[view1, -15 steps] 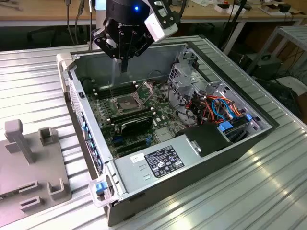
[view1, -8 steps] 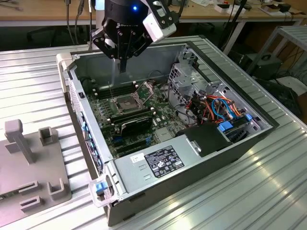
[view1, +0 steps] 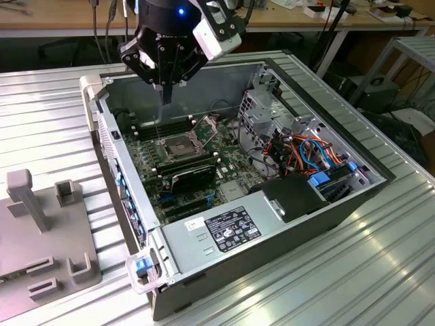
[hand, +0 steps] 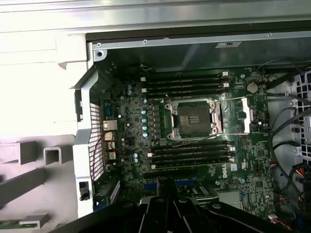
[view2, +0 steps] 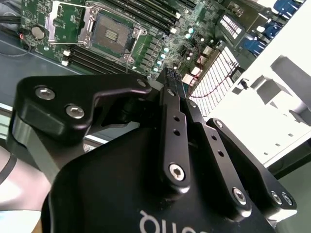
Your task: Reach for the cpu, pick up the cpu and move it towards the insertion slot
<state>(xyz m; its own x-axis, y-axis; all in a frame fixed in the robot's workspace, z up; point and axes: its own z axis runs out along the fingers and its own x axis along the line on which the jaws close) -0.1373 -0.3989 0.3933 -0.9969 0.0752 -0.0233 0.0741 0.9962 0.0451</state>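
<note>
Exterior view, insertion slot (view1: 175, 145) below pincer (view1: 166, 99), well apart.

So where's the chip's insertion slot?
The insertion slot sits on the green motherboard inside the open case, between the long memory slots, toward the exterior view's left, below the gripper.
</note>
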